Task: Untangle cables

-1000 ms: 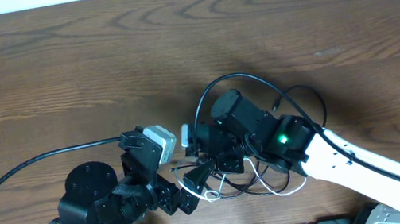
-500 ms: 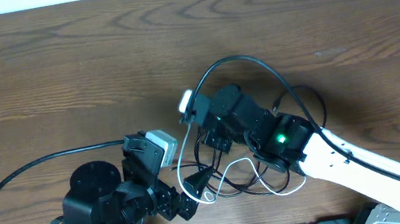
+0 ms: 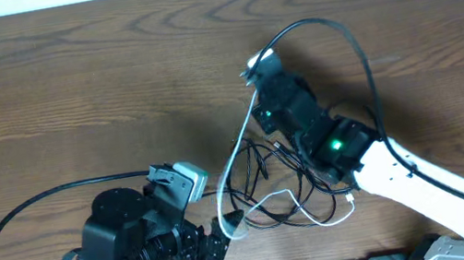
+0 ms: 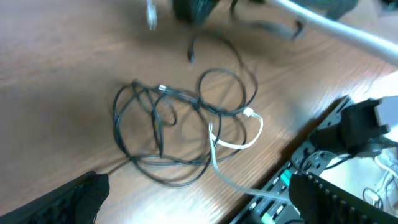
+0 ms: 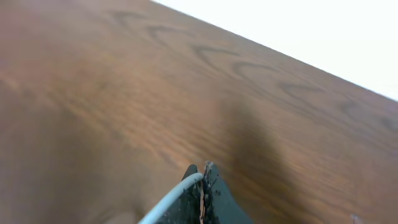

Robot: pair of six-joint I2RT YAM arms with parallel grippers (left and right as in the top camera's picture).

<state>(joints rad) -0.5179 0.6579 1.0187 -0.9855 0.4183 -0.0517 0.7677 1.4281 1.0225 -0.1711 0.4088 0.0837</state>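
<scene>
The wooden table (image 3: pixel 64 72) fills the overhead view, and the tangle of cables (image 3: pixel 266 167) lies on it toward its near edge, close to the middle. The white right arm (image 3: pixel 428 188) comes in from the near right of the tangle, passes just beside it and reaches past its far side. The black left arm (image 3: pixel 120 250) sits to the near left of the tangle, with a thick black lead (image 3: pixel 28 199) arcing away from it on the side opposite the tangle. A second thick black lead (image 3: pixel 361 63) curves over the right arm, beyond the tangle.

The tangle itself is several thin black cords in overlapping loops, lying flat on the wood. The white cable (image 3: pixel 234 156) runs up out of the tangle's left side to the right gripper (image 3: pixel 258 70), which is clenched on it just beyond the tangle's far edge; the right wrist view shows the closed fingers (image 5: pixel 208 186) with the white cord emerging between them. The cable's other stretch loops along the tangle's near side.

The left gripper (image 4: pixel 199 186) is spread wide and grasps nothing, raised above the tangle's near-left side. A small white plug (image 4: pixel 249 113) lies at the tangle's near right edge.
</scene>
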